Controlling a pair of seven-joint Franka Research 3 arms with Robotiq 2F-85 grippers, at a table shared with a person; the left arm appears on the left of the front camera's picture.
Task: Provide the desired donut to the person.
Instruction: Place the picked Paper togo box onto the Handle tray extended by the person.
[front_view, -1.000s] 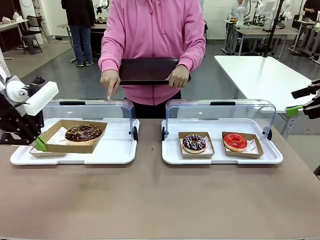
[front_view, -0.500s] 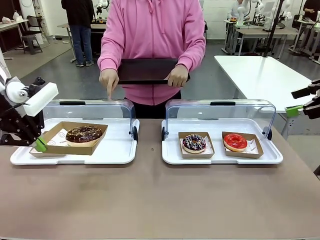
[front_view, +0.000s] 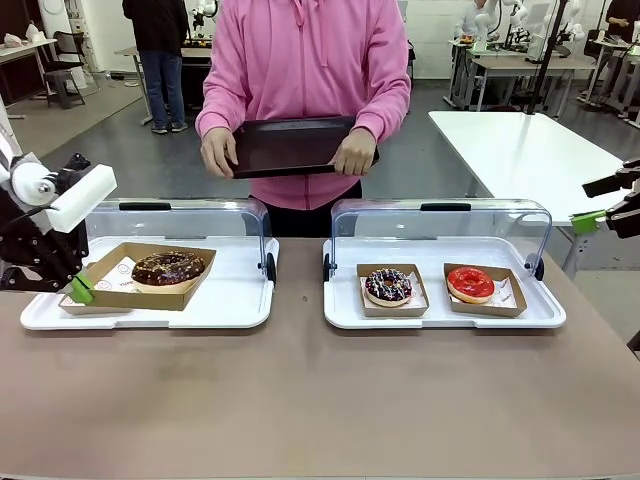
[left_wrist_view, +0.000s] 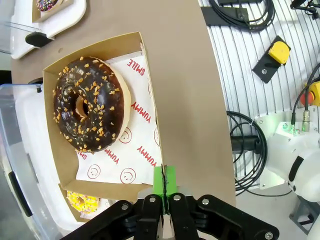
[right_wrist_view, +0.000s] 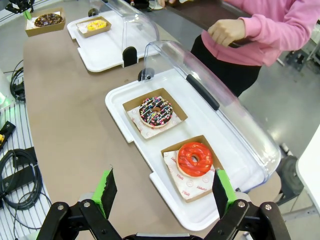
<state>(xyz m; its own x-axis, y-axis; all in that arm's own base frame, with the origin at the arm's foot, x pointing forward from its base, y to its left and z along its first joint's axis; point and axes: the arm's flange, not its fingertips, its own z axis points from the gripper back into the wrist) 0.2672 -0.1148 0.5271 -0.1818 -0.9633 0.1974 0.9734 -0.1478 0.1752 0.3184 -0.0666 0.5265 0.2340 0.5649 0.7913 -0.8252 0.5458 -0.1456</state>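
The left pincer (left_wrist_view: 164, 176) is closed tight on the near rim of a cardboard box (front_view: 190, 291), and the chocolate donut (left_wrist_view: 100, 122) lies in the box just beyond its tips. The grasp looks made; the handover is not yet done. Well beyond that pincer, across the table (front_view: 320, 400), the person (front_view: 305, 60) holds a dark tray (front_view: 290, 145) in both hands. The right pincer (right_wrist_view: 164, 182) gapes wide, holding nothing.

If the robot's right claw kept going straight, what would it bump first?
Probably the red donut in its box on the white tray; the open right gripper aims about there, but depth is unclear.
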